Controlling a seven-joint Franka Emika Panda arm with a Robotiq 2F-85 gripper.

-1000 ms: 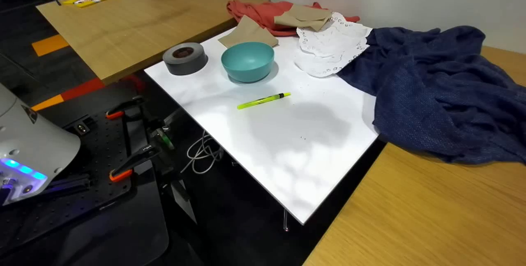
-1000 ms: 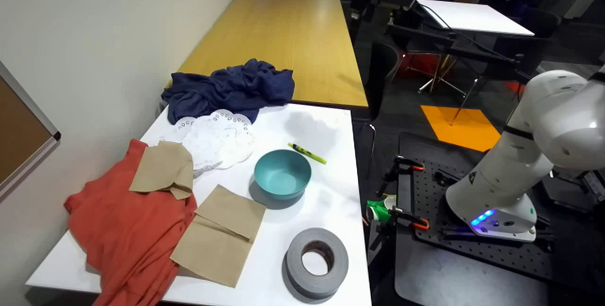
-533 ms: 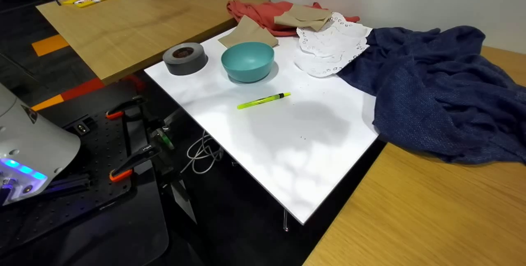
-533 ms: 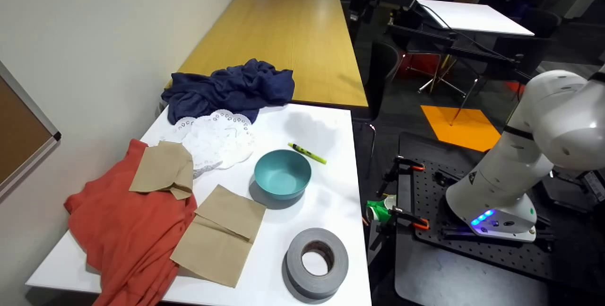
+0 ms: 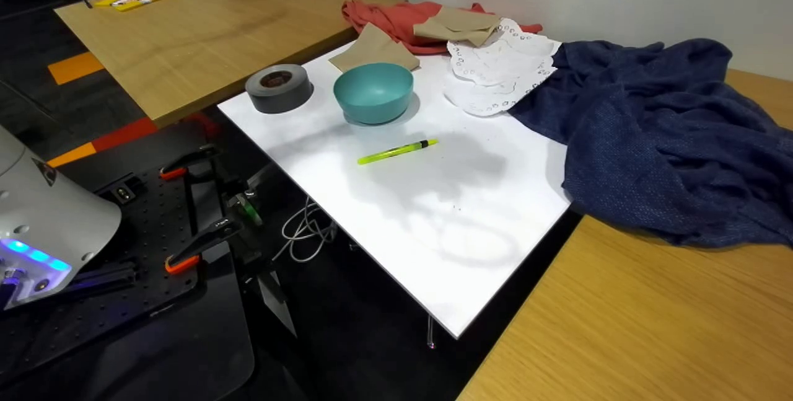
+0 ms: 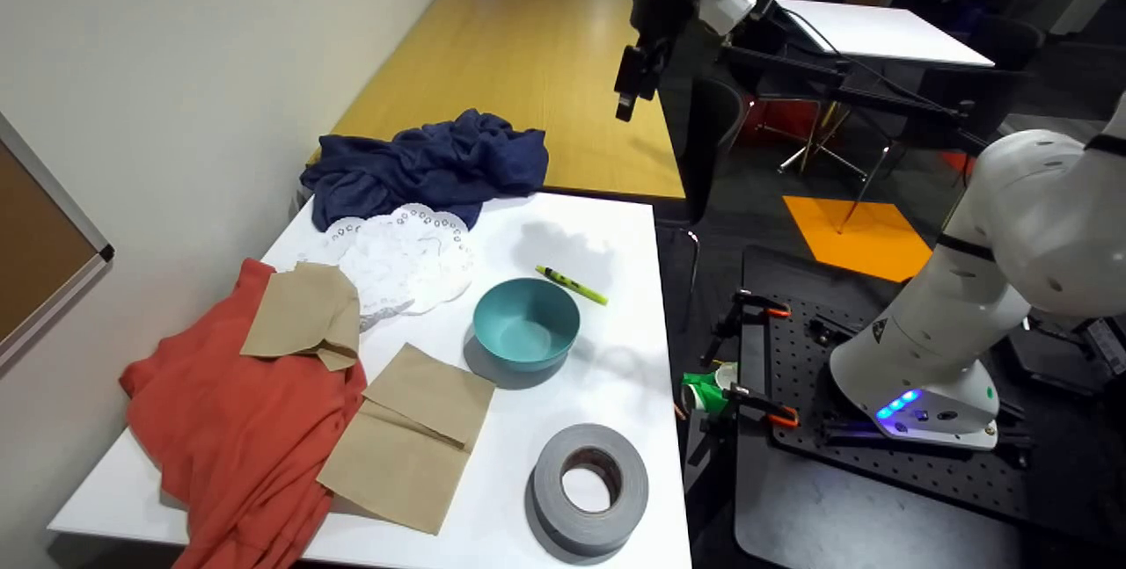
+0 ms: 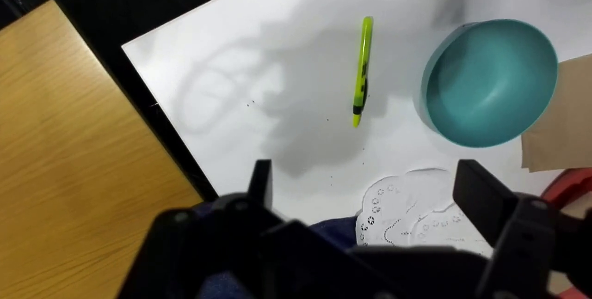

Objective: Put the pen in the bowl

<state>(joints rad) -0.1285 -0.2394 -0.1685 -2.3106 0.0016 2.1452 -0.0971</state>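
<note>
Wrist view: outside your smooth, round teal bowl [image 7: 492,84] lies the slim pen [image 7: 362,72]; your end effector [image 7: 365,176] is spread.

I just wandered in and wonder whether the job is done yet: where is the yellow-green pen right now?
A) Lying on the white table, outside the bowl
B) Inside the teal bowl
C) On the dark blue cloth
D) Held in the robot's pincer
A: in the wrist view the pen lies on the white table, apart from the bowl, with nothing between the open pincer's tips.
</note>
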